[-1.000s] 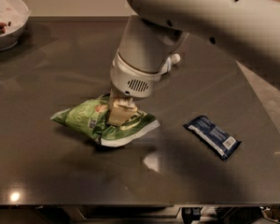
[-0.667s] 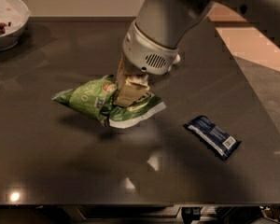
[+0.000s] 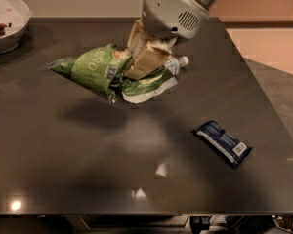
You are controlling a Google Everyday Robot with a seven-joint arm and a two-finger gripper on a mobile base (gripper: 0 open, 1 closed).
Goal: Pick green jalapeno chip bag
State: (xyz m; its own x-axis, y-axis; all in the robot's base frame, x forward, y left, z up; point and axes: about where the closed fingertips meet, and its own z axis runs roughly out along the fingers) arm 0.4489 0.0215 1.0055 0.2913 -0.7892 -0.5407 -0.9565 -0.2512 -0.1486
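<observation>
The green jalapeno chip bag (image 3: 95, 71) is crinkled, light and dark green with a white edge, and hangs in the air above the dark table (image 3: 88, 155), its shadow below it. My gripper (image 3: 139, 62) comes down from the top centre and is shut on the bag's right half. The beige fingers (image 3: 149, 60) pinch the foil.
A small dark-blue packet (image 3: 222, 142) lies on the table at the right. A white bottle (image 3: 177, 63) lies just behind the bag, partly hidden by it. A white bowl (image 3: 5, 21) with food sits at the far left corner. The table's front edge runs along the bottom.
The gripper has lifted the chip bag off the table and risen with it. The white bottle behind now shows.
</observation>
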